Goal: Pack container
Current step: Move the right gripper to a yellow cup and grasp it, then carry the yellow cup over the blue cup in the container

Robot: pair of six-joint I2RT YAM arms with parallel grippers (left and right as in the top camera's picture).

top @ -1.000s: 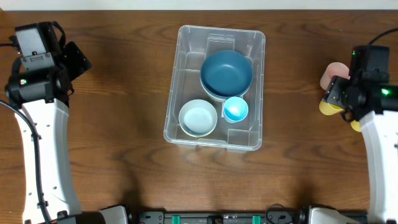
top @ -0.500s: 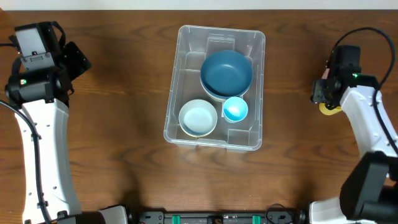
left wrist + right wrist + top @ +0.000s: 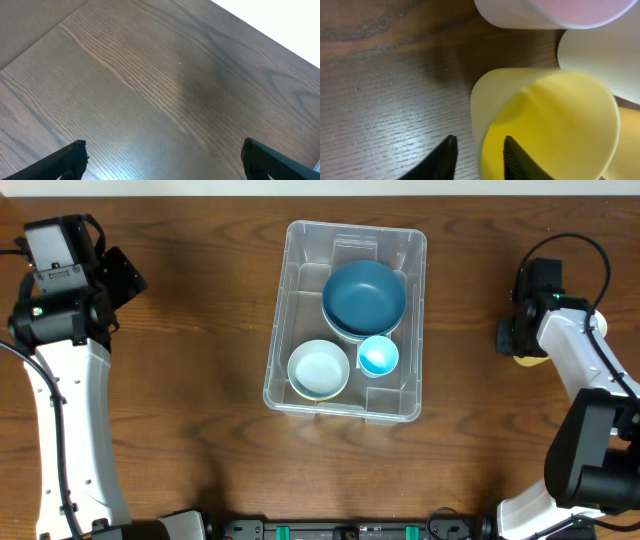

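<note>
The clear container (image 3: 298, 300) holds a dark blue bowl (image 3: 364, 296), a pale bowl (image 3: 318, 368) and a small light-blue cup (image 3: 379, 356).

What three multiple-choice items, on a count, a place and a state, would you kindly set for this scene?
1. How many bowls lie in the container? A. two B. three C. five
2. Where are the right fingers? A. inside the container B. astride the yellow cup's rim C. above the left arm
3. How do the left fingers stand? A. wide open B. shut on a bowl C. shut on a cup
1 A: dark blue bowl and pale bowl show. 2 B: one finger outside its wall, one inside. 3 A: their tips sit far apart.
</note>
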